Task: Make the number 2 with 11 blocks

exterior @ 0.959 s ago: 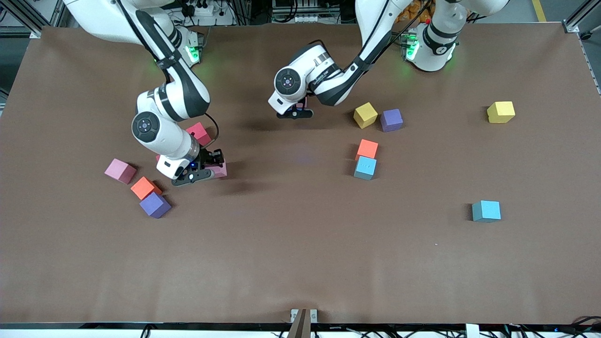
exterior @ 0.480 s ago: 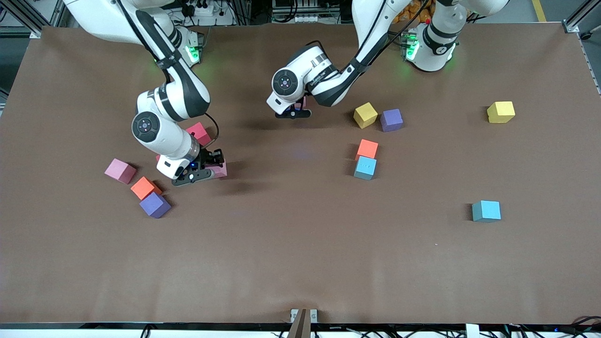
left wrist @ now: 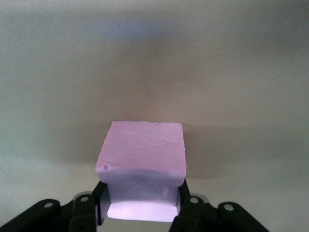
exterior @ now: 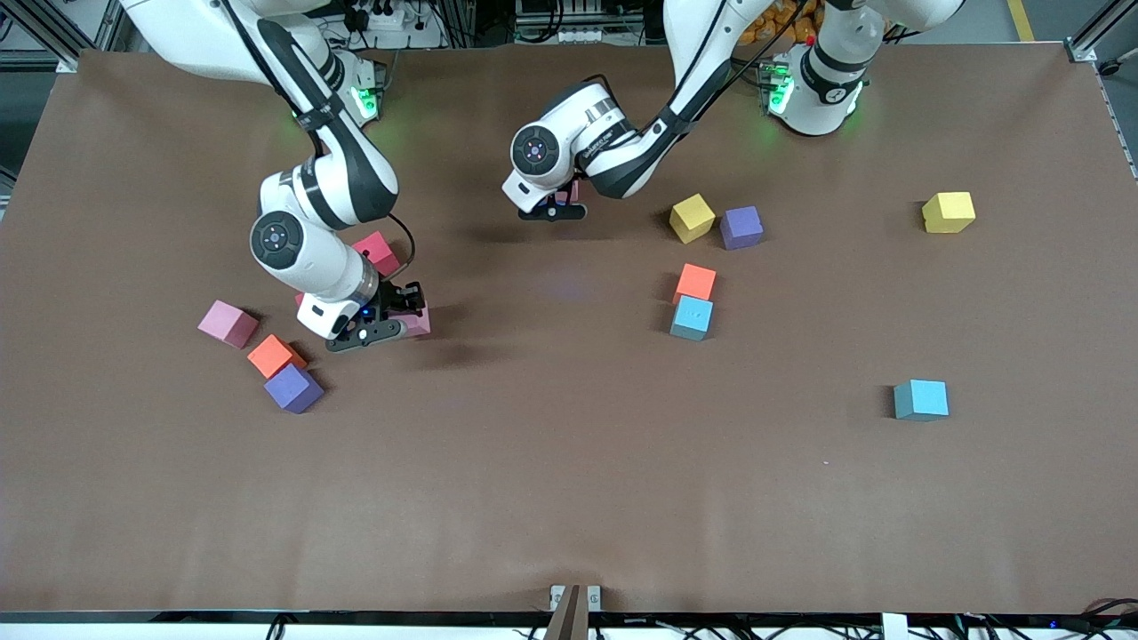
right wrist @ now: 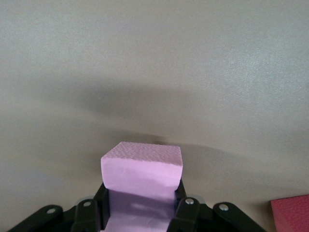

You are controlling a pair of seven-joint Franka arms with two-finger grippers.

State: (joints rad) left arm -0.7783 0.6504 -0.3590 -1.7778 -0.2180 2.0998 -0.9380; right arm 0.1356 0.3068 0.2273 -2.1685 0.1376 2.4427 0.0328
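My right gripper (exterior: 403, 314) is shut on a pink block (exterior: 418, 323), well above the table beside a red block (exterior: 377, 252). The right wrist view shows that pink block (right wrist: 142, 166) clamped between the fingers (right wrist: 186, 208), with the red block (right wrist: 289, 212) at the frame's corner. My left gripper (exterior: 560, 203) is shut on another pink block (exterior: 573, 190) over the table's middle, close to the robots' side. That block (left wrist: 142, 154) fills the left gripper (left wrist: 141, 205) in the left wrist view. Loose blocks lie on the table (exterior: 569, 462).
Toward the right arm's end lie a pink (exterior: 228, 323), an orange (exterior: 274, 356) and a purple block (exterior: 292, 388). Toward the left arm's end lie yellow (exterior: 692, 218), purple (exterior: 741, 228), orange (exterior: 695, 283) and light blue (exterior: 692, 318) blocks, another light blue (exterior: 921, 399) and another yellow (exterior: 949, 212).
The left gripper has drifted a little toward the robots' side and the right arm's end with its pink block. The right gripper has stayed in place.
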